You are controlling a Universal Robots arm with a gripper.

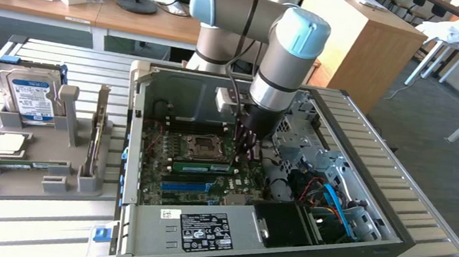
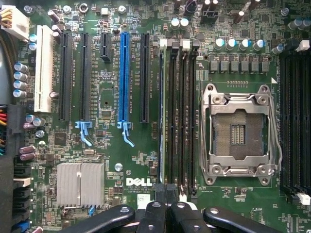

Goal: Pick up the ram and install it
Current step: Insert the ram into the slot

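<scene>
reaching down into the open black desktop computer case (image 1: 353, 242), the silver and light-blue robot arm (image 1: 290, 53) holds its black gripper (image 1: 249, 155) low over the green motherboard (image 1: 158, 181). in the wrist view the black gripper fingers (image 2: 153, 213) are pressed together with no gap between them. whether they clamp anything or merely press down, i cannot tell.

the ram (image 1: 201, 167), a long thin green circuit-board stick, stands on its long edge on the motherboard, between the square silver empty processor socket (image 1: 201, 146) and the long blue expansion slot (image 1: 184, 186). the gripper sits at the end of the stick toward the exterior view's right. seen from the wrist, the ram (image 2: 161, 116) shows edge-on as a thin line along the outermost of four black memory slots (image 2: 182, 116), on the side nearer the blue slot (image 2: 124, 73), with the closed fingers just above one end.

the case lies on its side on a grey ribbed metal table (image 1: 443, 247). to the exterior view's left, well apart from the case, a grey plastic parts holder (image 1: 58, 182) carries an upright hard drive with a blue label (image 1: 31, 95), a square silver processor chip (image 1: 8, 141) and another green stick (image 1: 22, 164) lying flat.
</scene>
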